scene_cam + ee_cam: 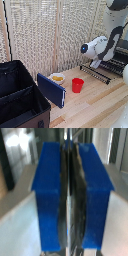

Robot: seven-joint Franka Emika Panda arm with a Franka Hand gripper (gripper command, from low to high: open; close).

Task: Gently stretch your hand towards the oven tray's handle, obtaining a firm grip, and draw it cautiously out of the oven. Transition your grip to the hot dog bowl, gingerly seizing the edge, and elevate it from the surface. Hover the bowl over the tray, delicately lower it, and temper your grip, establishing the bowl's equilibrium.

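Observation:
The oven (121,54) stands at the exterior view's right edge. Its dark wire oven tray (106,71) sticks out over the wooden table, with the handle bar (96,75) along its front edge. My gripper (94,65) is down at the tray's front. In the wrist view my gripper (69,193) has its blue fingers (50,193) pressed close together around a thin dark bar (67,173). The hot dog bowl (57,78), white with yellow food, sits on the table well away from the gripper, toward the exterior view's left.
A red cup (77,85) stands between the bowl and the tray. A blue flat panel (51,90) leans beside the bowl. A large black fabric case (20,97) fills the exterior view's lower left. A slatted screen (45,35) backs the table.

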